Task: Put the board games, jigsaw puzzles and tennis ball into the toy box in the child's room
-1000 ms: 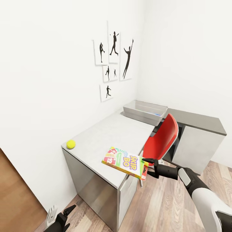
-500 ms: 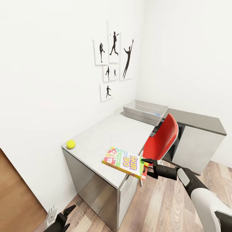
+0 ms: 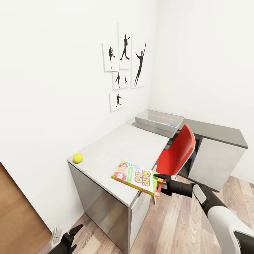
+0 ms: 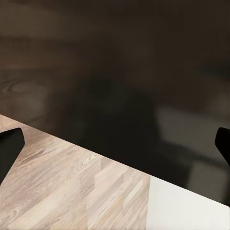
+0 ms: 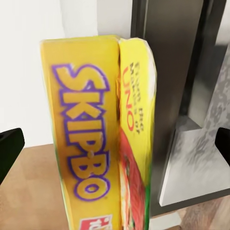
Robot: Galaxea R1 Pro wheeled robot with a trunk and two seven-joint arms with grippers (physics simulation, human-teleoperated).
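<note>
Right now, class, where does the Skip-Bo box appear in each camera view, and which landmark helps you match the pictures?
Head view: Skip-Bo box at lower centre, over the table's near edge, at the right end effector.
Right wrist view: Skip-Bo box centre, upright, between the fingertips.
Left wrist view: not in it.
Shared landmark: the wood-plank floor.

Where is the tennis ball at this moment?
In the head view the tennis ball lies on the table, at its near left corner beside the wall, apart from the Skip-Bo box.
</note>
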